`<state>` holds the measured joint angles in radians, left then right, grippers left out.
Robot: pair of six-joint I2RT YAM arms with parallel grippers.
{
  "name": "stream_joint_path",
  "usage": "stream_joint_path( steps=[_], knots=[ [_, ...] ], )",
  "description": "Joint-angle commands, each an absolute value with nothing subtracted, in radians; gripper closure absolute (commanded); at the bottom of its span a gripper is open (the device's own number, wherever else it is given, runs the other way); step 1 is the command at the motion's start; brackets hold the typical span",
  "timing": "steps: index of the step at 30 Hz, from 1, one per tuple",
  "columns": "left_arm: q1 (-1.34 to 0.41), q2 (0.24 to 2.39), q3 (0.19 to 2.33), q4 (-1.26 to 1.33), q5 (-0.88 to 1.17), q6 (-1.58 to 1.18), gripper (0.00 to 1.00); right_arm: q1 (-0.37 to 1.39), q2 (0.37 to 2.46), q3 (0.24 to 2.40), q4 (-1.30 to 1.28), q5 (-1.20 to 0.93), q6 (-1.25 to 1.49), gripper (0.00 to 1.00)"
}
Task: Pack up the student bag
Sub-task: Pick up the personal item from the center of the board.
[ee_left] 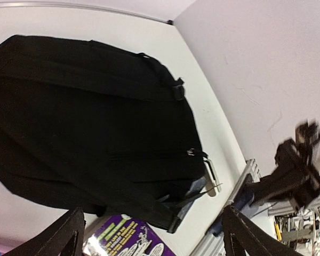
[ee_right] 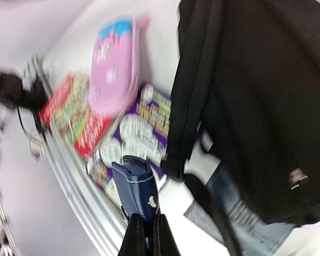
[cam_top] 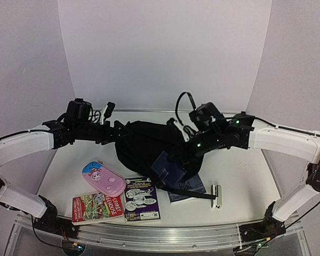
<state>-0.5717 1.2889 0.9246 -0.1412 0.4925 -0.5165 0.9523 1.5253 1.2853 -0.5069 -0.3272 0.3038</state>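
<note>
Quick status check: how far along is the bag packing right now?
Done: nothing visibly inside the student bag yet. In hand: the right gripper is shut on a navy blue case, held beside the bag; the left gripper hangs open, facing the bag. Left: the pink pencil case, red book and purple book lie on the table; a grey-blue book sits partly under the bag.

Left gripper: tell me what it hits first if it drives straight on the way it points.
Most likely the student bag: the open left gripper faces its black fabric, which fills the view ahead. How far off the bag lies is unclear.
</note>
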Motion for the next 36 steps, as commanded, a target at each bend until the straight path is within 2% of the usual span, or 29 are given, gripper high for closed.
stream_joint_path(
  steps=[1, 7, 14, 16, 19, 21, 25, 27, 32, 34, 36],
  knots=[
    [-0.658, 1.228, 0.909, 0.016, 0.561, -0.464, 0.11, 0.930, 1.486, 1.382, -0.341, -0.173, 0.468, 1.00],
    [-0.728, 1.246, 0.904, 0.159, 0.609, -0.504, 0.09, 0.931, 1.451, 1.333, 0.013, -0.209, 0.596, 1.00],
    [-0.732, 1.287, 0.895, 0.281, 0.631, -0.574, 0.11, 0.930, 1.463, 1.326, 0.115, -0.281, 0.622, 1.00],
    [-0.732, 1.293, 0.893, 0.321, 0.649, -0.597, 0.20, 0.930, 1.462, 1.317, 0.115, -0.282, 0.625, 1.00],
    [-0.732, 1.308, 0.892, 0.349, 0.668, -0.624, 0.40, 0.930, 1.460, 1.299, 0.118, -0.271, 0.630, 1.00],
    [-0.732, 1.314, 0.885, 0.362, 0.679, -0.638, 0.48, 0.931, 1.461, 1.291, 0.124, -0.268, 0.634, 1.00],
    [-0.731, 1.306, 0.857, 0.403, 0.685, -0.665, 0.51, 0.931, 1.469, 1.279, 0.134, -0.267, 0.637, 1.00],
    [-0.731, 1.303, 0.852, 0.410, 0.684, -0.671, 0.57, 0.930, 1.475, 1.277, 0.133, -0.273, 0.636, 1.00],
    [-0.732, 1.303, 0.845, 0.427, 0.661, -0.704, 0.88, 0.930, 1.490, 1.272, 0.132, -0.276, 0.623, 1.00],
    [-0.732, 1.302, 0.849, 0.411, 0.627, -0.712, 0.95, 0.931, 1.493, 1.265, 0.121, -0.244, 0.606, 0.94],
    [-0.730, 1.295, 0.860, 0.328, 0.560, -0.710, 0.99, 0.934, 1.496, 1.248, 0.103, -0.194, 0.593, 0.73]
  ],
)
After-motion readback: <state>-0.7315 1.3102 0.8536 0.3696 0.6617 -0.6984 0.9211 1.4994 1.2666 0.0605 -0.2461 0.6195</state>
